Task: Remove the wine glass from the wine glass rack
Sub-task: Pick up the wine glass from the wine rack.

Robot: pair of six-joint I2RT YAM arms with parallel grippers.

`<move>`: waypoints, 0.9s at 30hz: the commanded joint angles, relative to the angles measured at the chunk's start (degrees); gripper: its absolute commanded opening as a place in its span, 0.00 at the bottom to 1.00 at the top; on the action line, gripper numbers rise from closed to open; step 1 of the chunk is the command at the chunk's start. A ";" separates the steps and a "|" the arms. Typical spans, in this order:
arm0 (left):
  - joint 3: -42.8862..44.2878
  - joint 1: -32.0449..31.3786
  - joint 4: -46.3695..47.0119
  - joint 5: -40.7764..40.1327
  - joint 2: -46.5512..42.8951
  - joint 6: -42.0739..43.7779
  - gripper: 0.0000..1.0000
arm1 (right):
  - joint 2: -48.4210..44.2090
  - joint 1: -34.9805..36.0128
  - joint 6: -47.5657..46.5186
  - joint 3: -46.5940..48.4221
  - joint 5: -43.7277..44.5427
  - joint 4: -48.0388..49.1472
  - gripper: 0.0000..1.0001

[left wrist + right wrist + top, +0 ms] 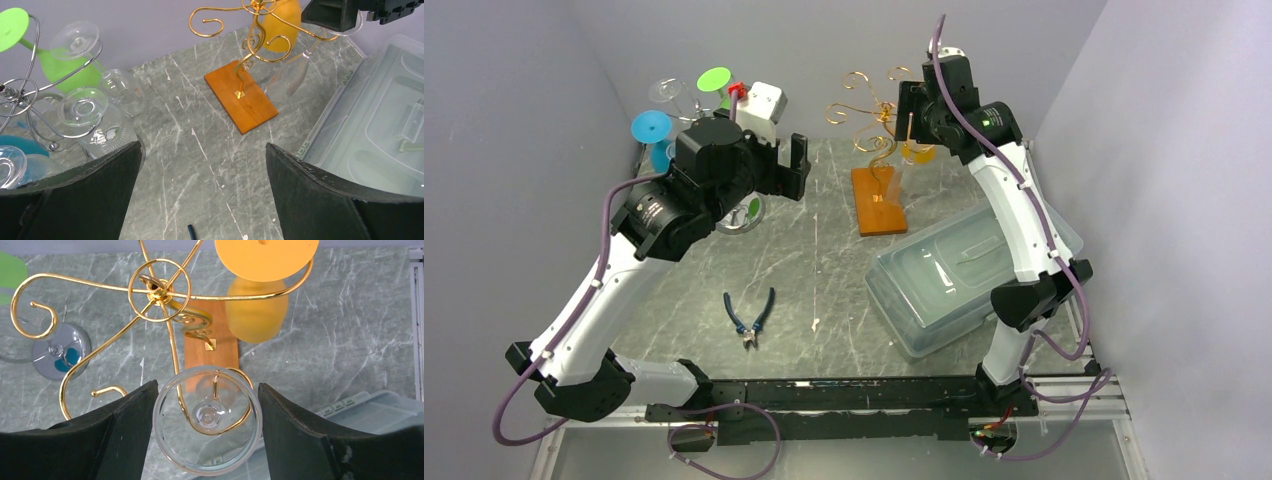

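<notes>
Pliers [749, 318] lie on the counter [824, 280] nearest the arm bases, with a lidded clear bin [954, 280] to their right. Beyond them, the left tool [202, 146] hovers above the counter, spread wide. Farthest back, the right tool [207, 384] clasps the foot of the wine glass [207, 420], which hangs upside down on the gold rack [159, 290] beside a yellow glass [257, 310].

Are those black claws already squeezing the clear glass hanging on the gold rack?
Cannot tell. In the right wrist view the clear glass sits between the fingers of the right gripper, its rim reaching both; neither gap nor contact shows plainly.
</notes>
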 commanded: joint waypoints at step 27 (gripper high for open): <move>-0.25 -0.13 3.16 -1.63 -0.70 1.50 0.99 | 3.81 -0.96 0.39 5.86 7.61 7.87 0.33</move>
